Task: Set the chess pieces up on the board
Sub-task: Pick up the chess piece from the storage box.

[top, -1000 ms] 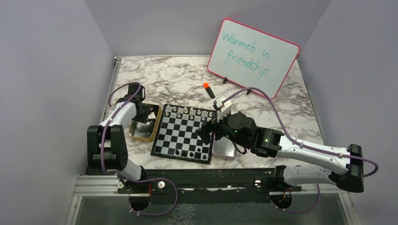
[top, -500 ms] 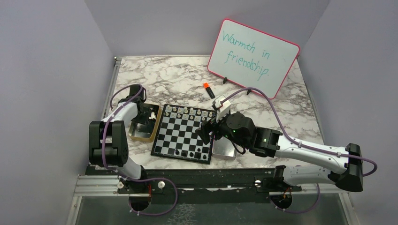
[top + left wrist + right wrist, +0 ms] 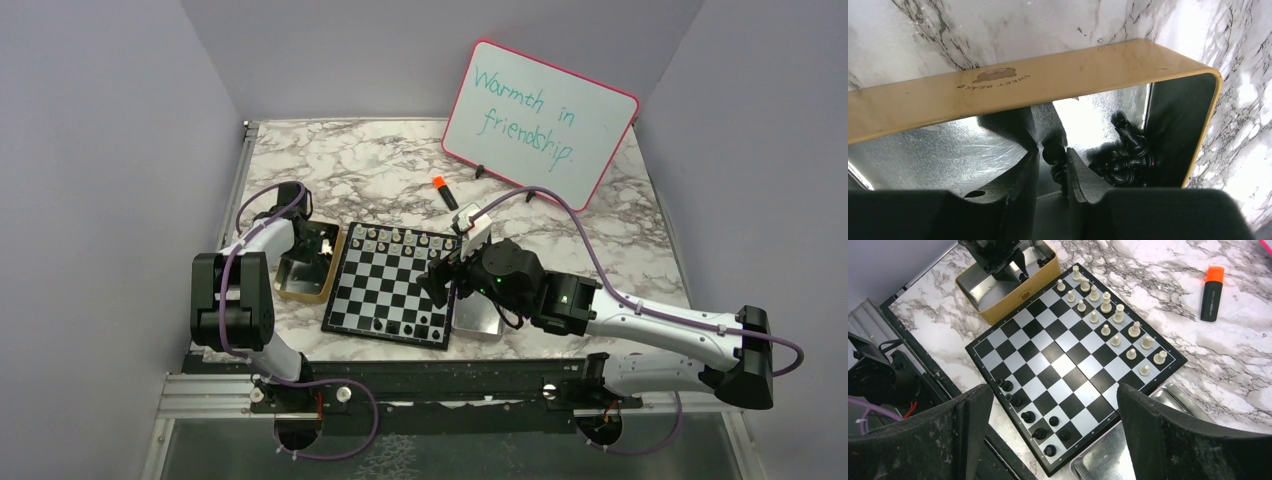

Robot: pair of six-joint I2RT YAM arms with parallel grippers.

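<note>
Left hand (image 3: 1052,161) tighter around black piece (image 3: 1054,149)

1 board (image 3: 1063,365). On it: 16 white pieces (image 3: 1106,302), two rows of 8 along its far edge; 7 black pieces (image 3: 1028,416) near its near edge. More black ones heaped in 1 gold tray (image 3: 1003,310) left of the board, can't count them. 1 silver tray (image 3: 1103,457) right of it. 1 marker (image 3: 1211,295) and 1 whiteboard (image 3: 540,120) beyond it.

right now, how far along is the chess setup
Done: both rows of pale silvery-white chess pieces on the small black-and-silver checked board, plus about seven black chess pieces opposite. In hand: the left end effector pinches a black piece inside the gold metal tray. Left: the pile of black pieces beside it.
</note>
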